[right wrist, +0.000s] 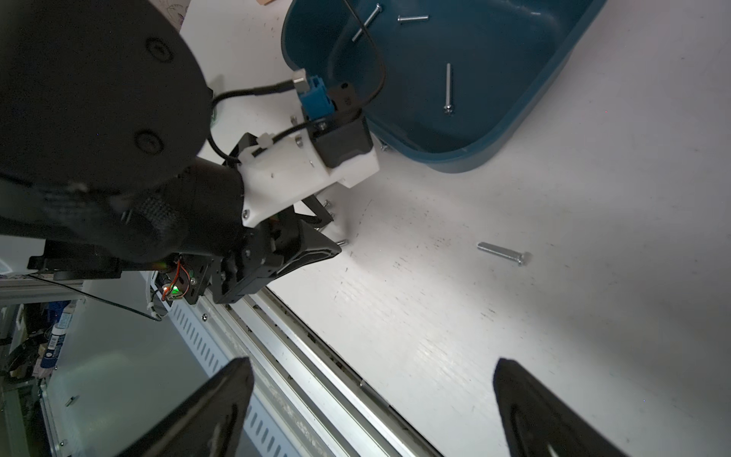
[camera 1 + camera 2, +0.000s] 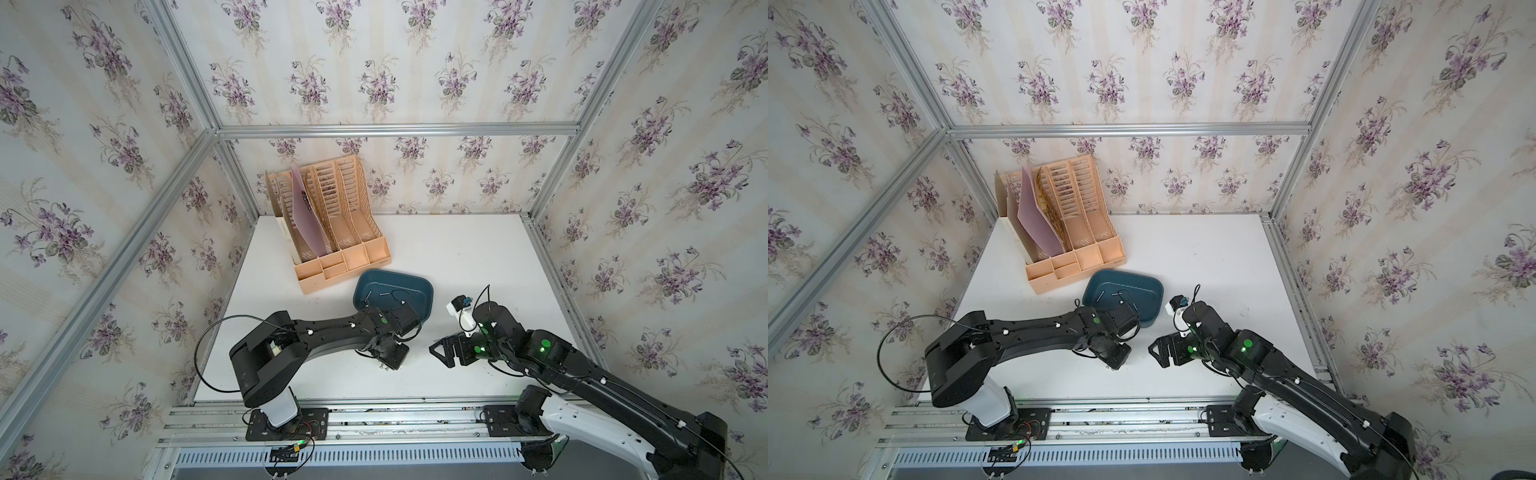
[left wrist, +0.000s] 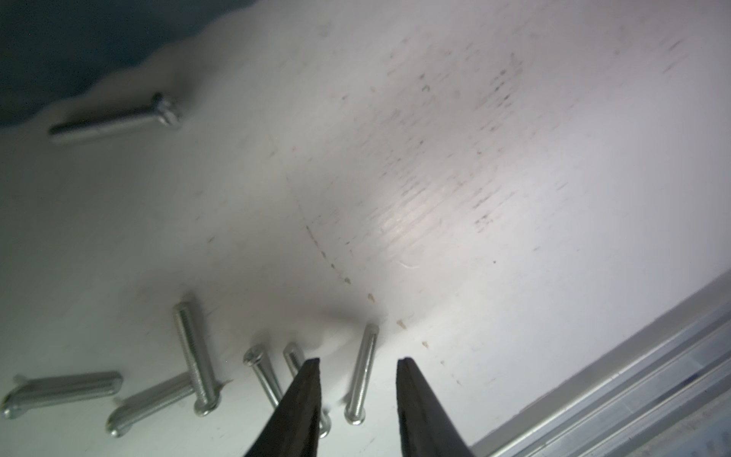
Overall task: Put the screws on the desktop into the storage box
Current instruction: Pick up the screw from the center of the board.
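Note:
The teal storage box point(image 2: 422, 293) point(image 2: 1148, 299) sits mid-desktop with three screws point(image 1: 447, 89) lying in it. In the left wrist view several screws point(image 3: 196, 356) are scattered on the white desktop point(image 2: 478, 257). My left gripper point(image 3: 358, 362) point(image 2: 388, 365) is down at the desktop just in front of the box. Its jaws are narrowly apart around one screw point(image 3: 362, 376), with gaps on both sides. A thicker screw point(image 1: 502, 253) lies alone near the box. My right gripper point(image 1: 372, 364) point(image 2: 436, 349) hovers wide open and empty over the front edge.
A peach file organizer point(image 2: 332, 232) holding a pink folder stands behind the box at the back left. Aluminium rails point(image 2: 374, 411) point(image 3: 633, 376) run along the front edge close to both grippers. The two wrists are near each other.

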You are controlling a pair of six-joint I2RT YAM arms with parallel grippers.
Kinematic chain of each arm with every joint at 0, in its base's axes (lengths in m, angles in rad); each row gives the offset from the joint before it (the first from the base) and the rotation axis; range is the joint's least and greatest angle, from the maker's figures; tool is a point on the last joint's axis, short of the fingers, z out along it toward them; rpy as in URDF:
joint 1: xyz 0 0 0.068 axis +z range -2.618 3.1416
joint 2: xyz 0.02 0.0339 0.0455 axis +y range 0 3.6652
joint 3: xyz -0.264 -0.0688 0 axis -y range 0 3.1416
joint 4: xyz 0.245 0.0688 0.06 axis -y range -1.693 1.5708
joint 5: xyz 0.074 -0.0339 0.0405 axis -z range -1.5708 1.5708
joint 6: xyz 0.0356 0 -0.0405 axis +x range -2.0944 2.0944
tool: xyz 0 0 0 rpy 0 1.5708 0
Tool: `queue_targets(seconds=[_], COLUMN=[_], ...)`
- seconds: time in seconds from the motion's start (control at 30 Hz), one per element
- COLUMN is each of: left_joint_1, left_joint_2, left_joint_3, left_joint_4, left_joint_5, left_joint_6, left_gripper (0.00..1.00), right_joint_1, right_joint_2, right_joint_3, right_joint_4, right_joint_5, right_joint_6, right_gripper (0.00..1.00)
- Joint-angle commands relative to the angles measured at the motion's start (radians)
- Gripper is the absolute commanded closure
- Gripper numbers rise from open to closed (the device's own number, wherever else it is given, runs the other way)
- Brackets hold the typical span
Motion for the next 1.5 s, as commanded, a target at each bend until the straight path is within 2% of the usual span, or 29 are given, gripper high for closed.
queue_targets(seconds=[0.0,0.57,0.87,1.13,1.47], left_joint_1=[-0.007,-0.033,-0.037,-0.037,-0.021], left_joint_2=[0.007,0.051,0.075,0.015,-0.079], left_joint_3=[0.005,-0.017,-0.025,-0.01,0.042], left_joint_4=[0.006,-0.003,0.014,0.011,-0.045], left_joint_5=[0.004,-0.027,-0.032,-0.029,-0.03], left_joint_6=[0.007,-0.006,-0.013,-0.014,-0.011], left_gripper=[0.66,0.79,0.93,0.97,0.97], right_joint_1=[0.0,-0.001,0.0,0.0,-0.001], right_joint_2=[0.003,-0.009,-0.043,-0.051,-0.069], right_joint_3=[0.002,0.004,0.014,0.014,0.011], right_joint_4=[-0.002,-0.011,-0.04,-0.041,-0.029], right_joint_5=[0.01,0.026,0.037,0.044,0.053], right_joint_6=[0.004,0.015,0.035,0.036,0.036], right_gripper=[0.0,0.0,0.0,0.0,0.0])
